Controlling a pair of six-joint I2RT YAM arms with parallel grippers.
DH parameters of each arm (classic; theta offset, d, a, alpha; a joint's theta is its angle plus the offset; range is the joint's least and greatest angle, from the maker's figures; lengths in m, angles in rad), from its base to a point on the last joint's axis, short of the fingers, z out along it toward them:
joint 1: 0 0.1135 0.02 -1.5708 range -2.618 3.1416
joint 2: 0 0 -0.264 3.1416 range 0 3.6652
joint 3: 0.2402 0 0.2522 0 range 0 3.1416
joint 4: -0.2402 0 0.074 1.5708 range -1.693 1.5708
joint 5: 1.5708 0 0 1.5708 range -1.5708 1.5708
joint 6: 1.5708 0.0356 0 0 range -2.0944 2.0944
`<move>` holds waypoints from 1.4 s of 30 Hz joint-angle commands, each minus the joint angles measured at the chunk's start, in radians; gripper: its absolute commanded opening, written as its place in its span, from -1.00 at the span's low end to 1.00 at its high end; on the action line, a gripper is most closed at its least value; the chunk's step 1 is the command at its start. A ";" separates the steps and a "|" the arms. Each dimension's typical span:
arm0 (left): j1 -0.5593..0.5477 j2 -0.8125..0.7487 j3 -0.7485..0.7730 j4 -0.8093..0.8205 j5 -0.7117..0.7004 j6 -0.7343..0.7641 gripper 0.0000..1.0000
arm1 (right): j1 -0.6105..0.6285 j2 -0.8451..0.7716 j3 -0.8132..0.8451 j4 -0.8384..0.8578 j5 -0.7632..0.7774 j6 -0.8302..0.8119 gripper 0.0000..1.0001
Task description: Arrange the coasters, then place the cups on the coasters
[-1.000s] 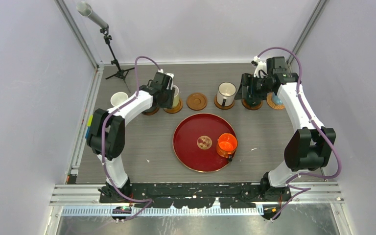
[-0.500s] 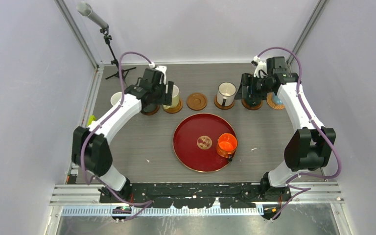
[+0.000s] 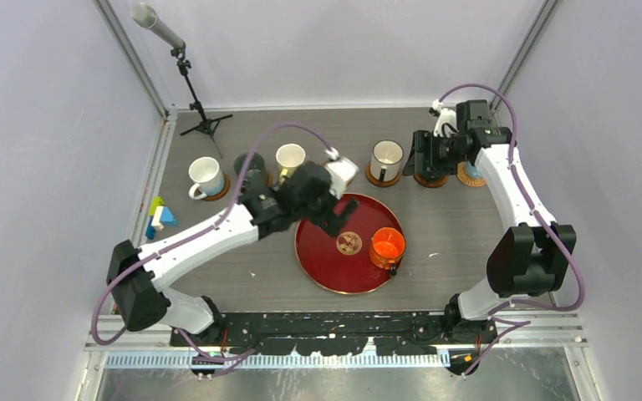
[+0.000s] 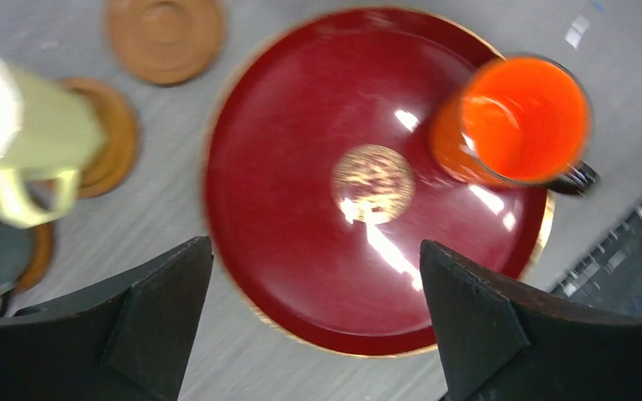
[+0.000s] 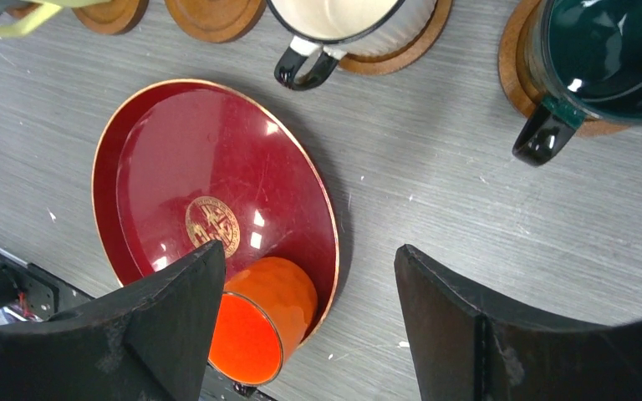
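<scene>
Yellow cup [image 3: 290, 157] sits on its coaster [image 4: 113, 146]. Left gripper [image 4: 314, 244] has swung centre-frame over the tray [image 3: 318, 255], jaws wide, empty. Orange cup [image 3: 387, 246] next, surely.

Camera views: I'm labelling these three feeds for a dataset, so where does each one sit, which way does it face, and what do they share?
Top external: fixed above and behind the bases, looking down at the table; both arms show whole.
Left wrist: over the red tray, facing down at a slant; left gripper open along the bottom edge.
Right wrist: far right, by the dark teal mug, looking down toward the tray; right gripper open.
Shared: all three show the tray and the orange mug.
</scene>
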 commanded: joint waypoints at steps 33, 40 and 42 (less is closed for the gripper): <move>-0.529 0.479 0.228 0.164 -0.421 0.170 0.99 | -0.096 -0.122 -0.069 0.018 0.093 0.044 0.57; -0.482 0.423 0.153 0.140 -0.391 0.184 0.99 | -0.098 -0.119 -0.068 0.019 0.083 0.050 0.57; -0.466 0.414 0.144 0.131 -0.378 0.192 1.00 | -0.099 -0.119 -0.070 0.020 0.081 0.049 0.57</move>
